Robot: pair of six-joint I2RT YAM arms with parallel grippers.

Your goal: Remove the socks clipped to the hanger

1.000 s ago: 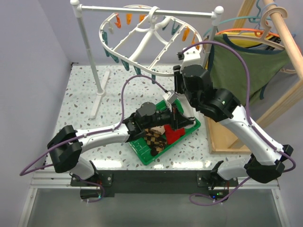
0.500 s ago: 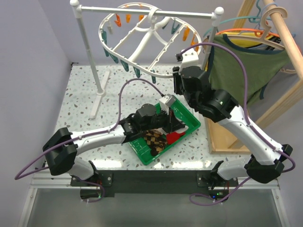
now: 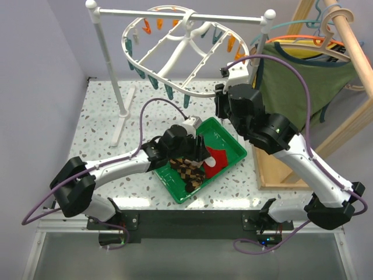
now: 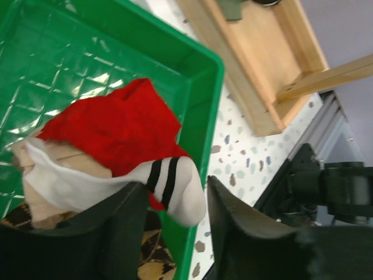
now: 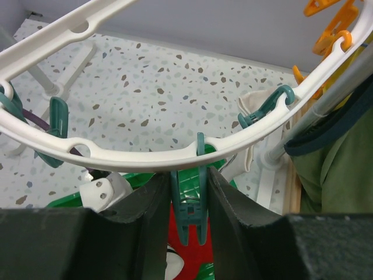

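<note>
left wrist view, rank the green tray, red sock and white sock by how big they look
1. green tray, clearly largest, even though it is cut off by the frame
2. red sock
3. white sock, not far behind the red one. Both are partly hidden, so this order is unsure.

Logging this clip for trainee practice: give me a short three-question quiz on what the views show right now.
1. True or false: the red sock lies in the green tray.
2. What sits between the right pincer's fingers? A. an orange clothespin B. a teal clothespin C. a checkered sock
3. Name the stripe colour on the white sock at the left pincer.
Key: 1 true; 2 B; 3 black.
</note>
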